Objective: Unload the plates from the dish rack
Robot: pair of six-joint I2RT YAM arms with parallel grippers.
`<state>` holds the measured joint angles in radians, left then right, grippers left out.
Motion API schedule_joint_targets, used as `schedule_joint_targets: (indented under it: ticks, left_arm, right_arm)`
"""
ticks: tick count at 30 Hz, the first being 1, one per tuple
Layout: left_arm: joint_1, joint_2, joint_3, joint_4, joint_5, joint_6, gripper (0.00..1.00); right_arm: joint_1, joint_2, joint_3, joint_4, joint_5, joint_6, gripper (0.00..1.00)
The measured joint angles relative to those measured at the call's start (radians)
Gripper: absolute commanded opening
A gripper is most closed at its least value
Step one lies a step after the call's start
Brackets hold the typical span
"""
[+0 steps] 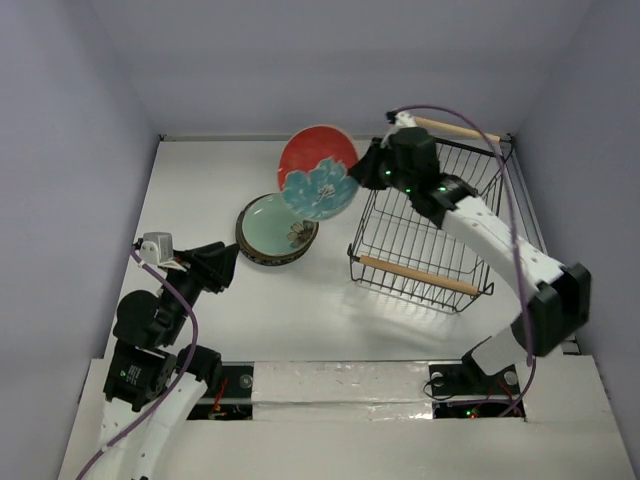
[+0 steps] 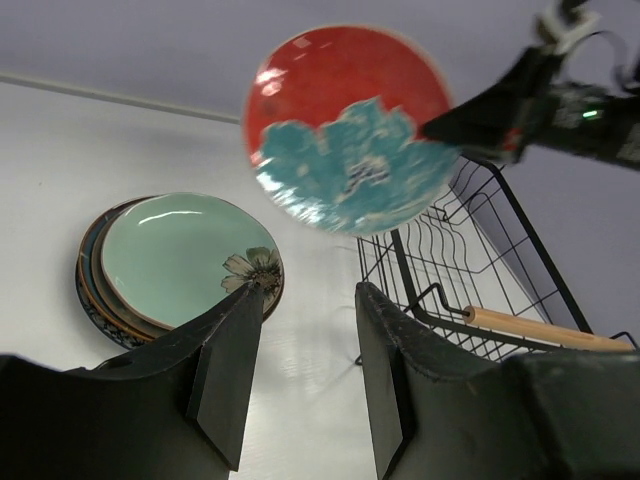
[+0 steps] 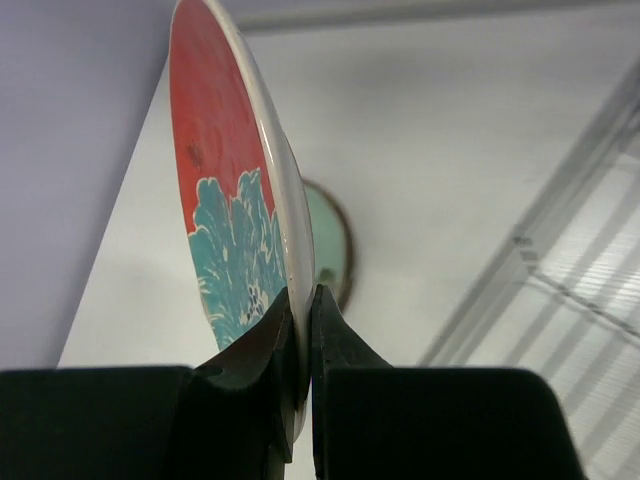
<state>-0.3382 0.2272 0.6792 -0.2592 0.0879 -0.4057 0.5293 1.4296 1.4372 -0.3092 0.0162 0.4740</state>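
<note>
My right gripper (image 1: 362, 172) is shut on the rim of the red plate with the teal flower (image 1: 318, 171) and holds it up in the air, left of the black wire dish rack (image 1: 425, 235). The plate shows edge-on between the jaws in the right wrist view (image 3: 235, 220) and face-on in the left wrist view (image 2: 350, 125). A stack of plates (image 1: 277, 228) with a grey-green one on top lies on the table below it, also in the left wrist view (image 2: 180, 262). My left gripper (image 1: 228, 262) is open and empty, near the stack's left side. The rack holds no plates.
The rack has two wooden bar handles, one near (image 1: 418, 274) and one far (image 1: 455, 128). A purple cable (image 1: 505, 180) arcs over the right arm. Grey walls close in the white table (image 1: 290, 320) on three sides.
</note>
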Motion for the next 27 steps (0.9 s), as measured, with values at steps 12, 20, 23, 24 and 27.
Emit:
schedule_joint_targets:
  ticks: [12, 20, 23, 24, 27]
  left_arm:
    - [0.007, 0.019, 0.000, -0.001, -0.012, -0.003, 0.39]
    - [0.011, 0.027, 0.000, -0.001, -0.012, -0.003, 0.39]
    - [0.016, 0.032, 0.000, -0.001, -0.012, -0.003, 0.39]
    - [0.016, 0.033, 0.000, -0.001, -0.012, -0.003, 0.39]
    - [0.019, 0.035, 0.000, -0.001, -0.012, -0.003, 0.39]
  right_arm:
    - [0.123, 0.464, 0.036, 0.175, -0.197, 0.182, 0.00]
    - [0.122, 0.512, -0.003, 0.382, -0.240, 0.317, 0.10]
    - [0.122, 0.514, -0.031, 0.423, -0.245, 0.340, 0.17]
    - [0.122, 0.520, -0.034, 0.431, -0.249, 0.346, 0.19]
    - [0.122, 0.542, -0.035, 0.442, -0.255, 0.358, 0.24]
